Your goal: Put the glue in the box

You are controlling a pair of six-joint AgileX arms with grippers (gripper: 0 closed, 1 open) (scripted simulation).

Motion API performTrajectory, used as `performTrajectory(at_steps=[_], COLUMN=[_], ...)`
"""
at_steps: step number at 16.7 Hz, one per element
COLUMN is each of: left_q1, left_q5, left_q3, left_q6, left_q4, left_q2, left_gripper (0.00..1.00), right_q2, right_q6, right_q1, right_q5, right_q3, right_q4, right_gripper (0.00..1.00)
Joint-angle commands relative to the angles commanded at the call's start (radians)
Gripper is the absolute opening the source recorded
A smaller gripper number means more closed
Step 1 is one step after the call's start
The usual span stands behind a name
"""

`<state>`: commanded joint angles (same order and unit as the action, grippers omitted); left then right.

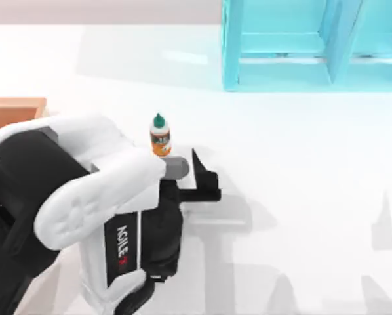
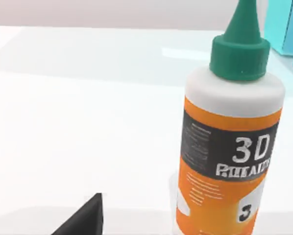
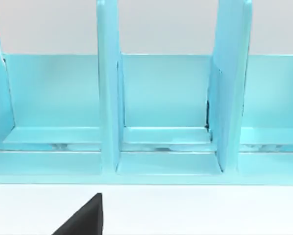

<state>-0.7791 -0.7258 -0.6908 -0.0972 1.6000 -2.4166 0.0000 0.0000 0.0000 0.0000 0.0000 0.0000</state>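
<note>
The glue (image 1: 160,134) stands upright on the white table, an orange bottle with a dark green pointed cap. It looms close in the left wrist view as glue (image 2: 230,147). My left gripper (image 1: 176,159) is open just in front of the bottle, one black finger (image 1: 197,167) to its right, the other hidden under the arm. A black fingertip (image 2: 87,218) sits apart from the bottle, not touching it. The box (image 1: 12,110) shows as a wooden corner at the table's left edge. My right arm is parked, its fingertip (image 3: 87,218) facing the shelf.
A cyan-blue shelf unit (image 1: 314,46) with upright dividers (image 3: 107,112) stands at the back right of the table. My left arm's white and black body (image 1: 84,210) covers the near left of the table.
</note>
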Motion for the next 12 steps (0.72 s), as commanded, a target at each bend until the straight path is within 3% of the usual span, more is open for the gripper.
performTrajectory(at_steps=[5, 10, 12], left_q1=[0.109, 0.119, 0.119], left_q5=[0.108, 0.119, 0.119], left_q3=[-0.171, -0.186, -0.186], left_q6=[0.017, 0.018, 0.018], left_q4=[-0.112, -0.124, -0.124], left_q2=[-0.048, -0.052, -0.052], left_gripper=[1.00, 1.00, 0.85], right_q2=[0.000, 0.000, 0.000], right_q6=[0.000, 0.000, 0.000], right_q1=[0.000, 0.000, 0.000], right_q5=[0.000, 0.000, 0.000], right_q3=[0.000, 0.000, 0.000], right_q4=[0.000, 0.000, 0.000], right_gripper=[1.00, 1.00, 1.00])
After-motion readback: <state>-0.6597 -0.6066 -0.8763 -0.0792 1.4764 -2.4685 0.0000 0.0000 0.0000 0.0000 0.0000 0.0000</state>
